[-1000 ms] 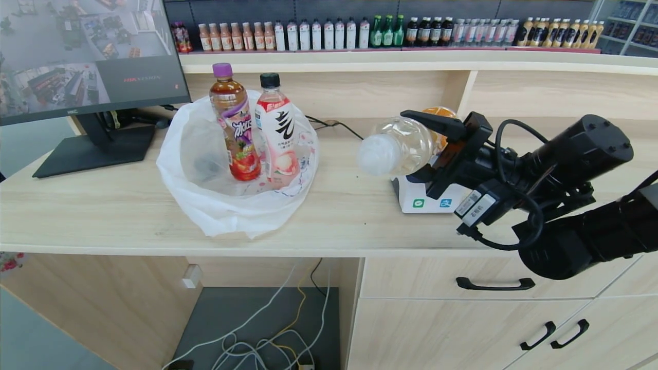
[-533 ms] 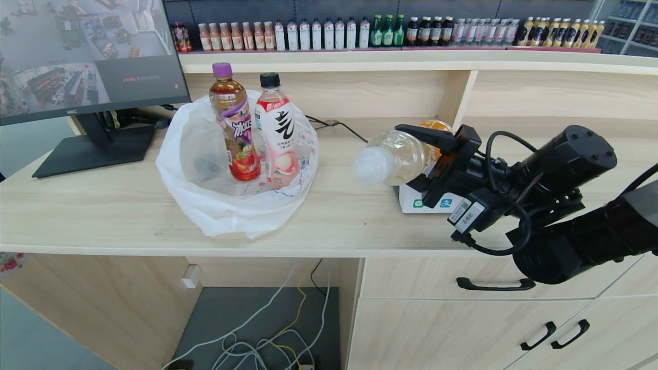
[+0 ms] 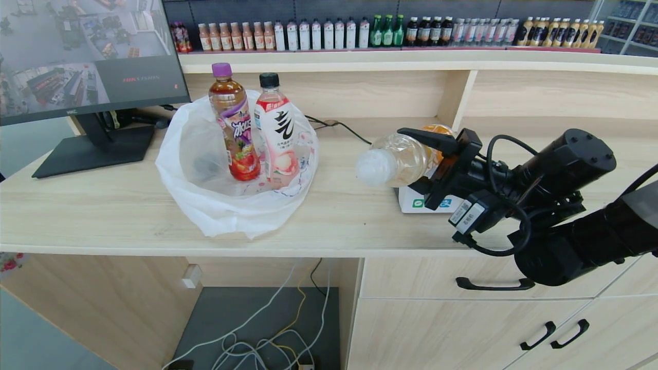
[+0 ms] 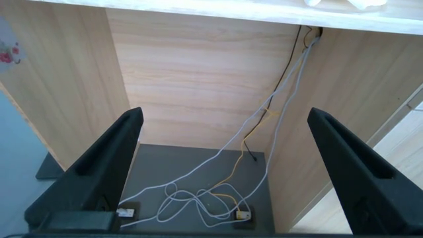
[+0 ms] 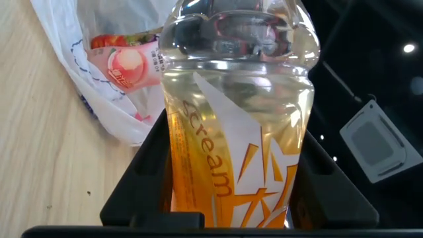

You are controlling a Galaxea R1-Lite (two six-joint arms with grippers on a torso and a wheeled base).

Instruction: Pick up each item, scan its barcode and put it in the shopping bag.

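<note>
My right gripper [image 3: 429, 162] is shut on a clear bottle of orange drink [image 3: 398, 156], held on its side above the counter with its white cap pointing left toward the bag. The bottle [image 5: 238, 132] sits between the two black fingers in the right wrist view. It hovers just over a small white scanner box [image 3: 411, 201]. The white shopping bag [image 3: 226, 200] lies open on the counter left of it, holding a purple-capped bottle [image 3: 234, 123] and a black-capped pink-label bottle [image 3: 277, 128], both upright. My left gripper [image 4: 225, 172] hangs open below the counter.
A monitor [image 3: 87, 56] on a black stand is at the counter's back left. A raised shelf [image 3: 411, 60] runs behind the counter, with a row of bottles beyond. Loose cables [image 4: 218, 192] lie on the floor under the counter. Drawers with black handles [image 3: 493, 284] are below right.
The right gripper with the orange drink bottle has sunk lower and come slightly left, closer over the scanner box. The bag and its bottles have not moved.
</note>
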